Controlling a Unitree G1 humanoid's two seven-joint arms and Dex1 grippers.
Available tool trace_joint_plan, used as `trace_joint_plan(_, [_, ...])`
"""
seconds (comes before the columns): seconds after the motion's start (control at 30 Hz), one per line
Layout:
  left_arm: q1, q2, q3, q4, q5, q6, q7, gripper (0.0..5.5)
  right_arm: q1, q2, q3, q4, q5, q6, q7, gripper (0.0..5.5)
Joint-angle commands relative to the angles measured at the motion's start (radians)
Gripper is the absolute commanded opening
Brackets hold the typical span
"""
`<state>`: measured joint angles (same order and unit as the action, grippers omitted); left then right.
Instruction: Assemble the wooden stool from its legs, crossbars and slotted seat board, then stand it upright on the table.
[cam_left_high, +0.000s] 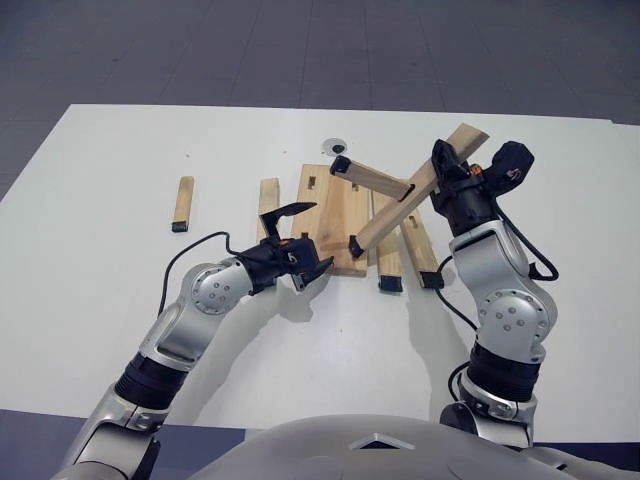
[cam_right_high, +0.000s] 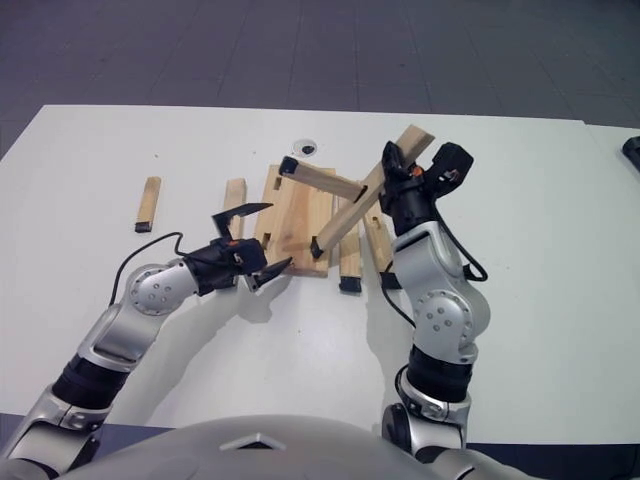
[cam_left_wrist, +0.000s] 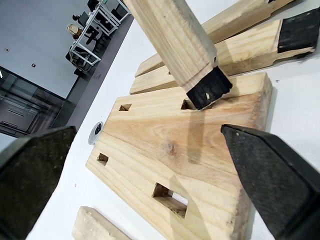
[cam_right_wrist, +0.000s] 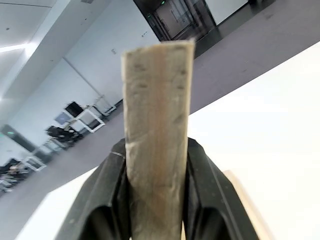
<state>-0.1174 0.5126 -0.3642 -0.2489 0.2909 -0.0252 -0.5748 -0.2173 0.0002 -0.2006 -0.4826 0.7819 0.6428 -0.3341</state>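
Observation:
The slotted seat board (cam_left_high: 328, 212) lies flat in the middle of the table. My right gripper (cam_left_high: 450, 172) is shut on a wooden leg (cam_left_high: 410, 195), held slanted, with its black tip (cam_left_wrist: 207, 90) at a slot near the board's front right corner. A crossbar joined to the held leg (cam_left_high: 375, 178) sticks out in the air above the board, its black end (cam_left_high: 340, 164) free. My left gripper (cam_left_high: 300, 243) stands open at the board's near left edge, its fingers (cam_left_wrist: 272, 175) apart with nothing between them. In the right wrist view the held leg (cam_right_wrist: 157, 145) sits between the pads.
Two more legs (cam_left_high: 388, 258) (cam_left_high: 421, 250) lie flat just right of the board. Left of it lie one long leg and one short wooden piece (cam_left_high: 268, 200) (cam_left_high: 182, 203). A round grommet hole (cam_left_high: 335, 146) sits behind the board. The table's front and far left are bare white.

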Motion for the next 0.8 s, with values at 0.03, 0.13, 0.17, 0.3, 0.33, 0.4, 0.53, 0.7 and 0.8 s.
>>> trace_joint_plan(0.03, [-0.018, -0.005, -0.009, 0.013, 0.009, -0.009, -0.012, 5.4, -0.008, -0.028, -0.013, 0.04, -0.067, -0.017, 0.006, 1.03])
trace_joint_plan(0.13, [-0.02, -0.013, -0.015, 0.018, 0.014, -0.01, -0.011, 5.4, -0.008, -0.033, 0.018, 0.076, -0.137, -0.057, 0.026, 1.03])
trace_joint_plan(0.17, [-0.021, -0.016, -0.017, 0.021, 0.015, -0.011, -0.01, 5.4, -0.008, -0.03, 0.037, 0.094, -0.164, -0.077, 0.038, 1.03])
trace_joint_plan(0.3, [-0.038, -0.029, -0.026, 0.039, 0.018, -0.017, -0.014, 5.4, -0.013, -0.022, 0.102, 0.134, -0.249, -0.146, 0.085, 1.03])
trace_joint_plan(0.33, [-0.042, -0.032, -0.028, 0.043, 0.018, -0.018, -0.014, 5.4, -0.018, -0.021, 0.112, 0.139, -0.265, -0.162, 0.095, 1.03])
trace_joint_plan(0.4, [-0.047, -0.036, -0.032, 0.048, 0.019, -0.019, -0.013, 5.4, -0.028, -0.016, 0.121, 0.151, -0.289, -0.19, 0.111, 1.03])
trace_joint_plan(0.53, [-0.056, -0.036, -0.036, 0.057, 0.018, -0.027, -0.017, 5.4, -0.044, 0.002, 0.116, 0.155, -0.325, -0.241, 0.115, 1.03])
trace_joint_plan(0.7, [-0.053, -0.031, -0.027, 0.053, 0.013, -0.026, -0.017, 5.4, -0.043, 0.04, 0.111, 0.151, -0.33, -0.279, 0.132, 1.03])
trace_joint_plan(0.8, [-0.055, -0.028, -0.025, 0.057, 0.008, -0.03, -0.021, 5.4, -0.05, 0.056, 0.111, 0.148, -0.339, -0.302, 0.143, 1.03])
